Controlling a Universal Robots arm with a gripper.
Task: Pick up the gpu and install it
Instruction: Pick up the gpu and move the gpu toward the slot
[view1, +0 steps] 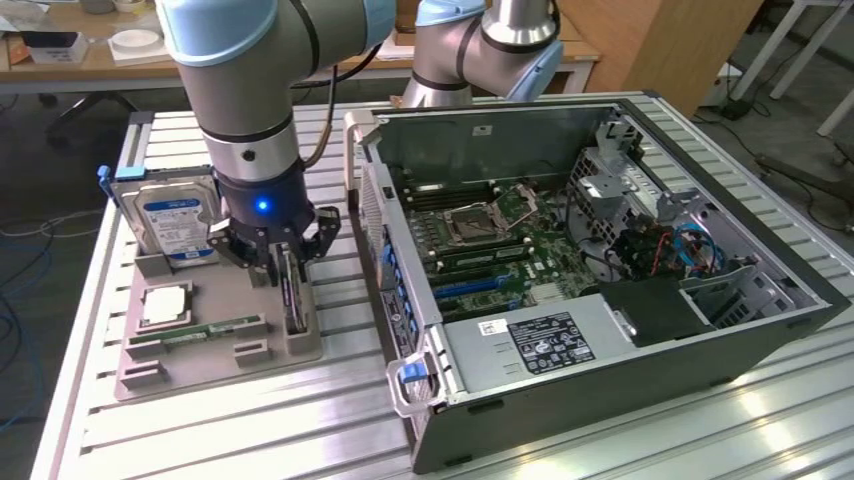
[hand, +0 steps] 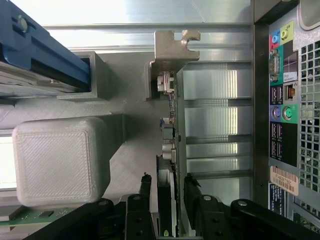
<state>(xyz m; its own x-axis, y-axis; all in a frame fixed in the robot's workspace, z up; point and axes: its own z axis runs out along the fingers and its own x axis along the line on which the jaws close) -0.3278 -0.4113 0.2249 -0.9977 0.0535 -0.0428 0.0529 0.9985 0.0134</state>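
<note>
My pincer (hand: 167, 190) hangs straight down over the gpu (view1: 291, 296), one finger on each face of the card. In the wrist view the pads are closed on the board, so I read myself as holding it, astride it and part shut.

The gpu stands on its long edge in a slot of the grey printed tray (view1: 214, 368), at the side of the tray towards the open computer case (view1: 627, 385). It is a thin flat card with dark faces. At the end away from me it carries a bent silvery metal bracket (hand: 170, 50) with a notched tab.

I judge it light and stiff, but delicate. The faces are studded with small parts and the bottom edge will carry the contacts. The safest hold looks like the upper edge near the middle of its length, where I stand now, with my pads flat on the board and off the bracket. It should not slip if squeezed gently, though a hard pinch could crack something.

The tray has the matte, layered grain of printed plastic, with a rounded blocky post (hand: 60, 160). On it I also see a boxy hard drive (view1: 174, 215) with a blue-and-white label, a square silver processor (view1: 167, 304) and a slim green memory stick (view1: 214, 327). Everything sits on a ribbed aluminium table (view1: 267, 435)
</note>
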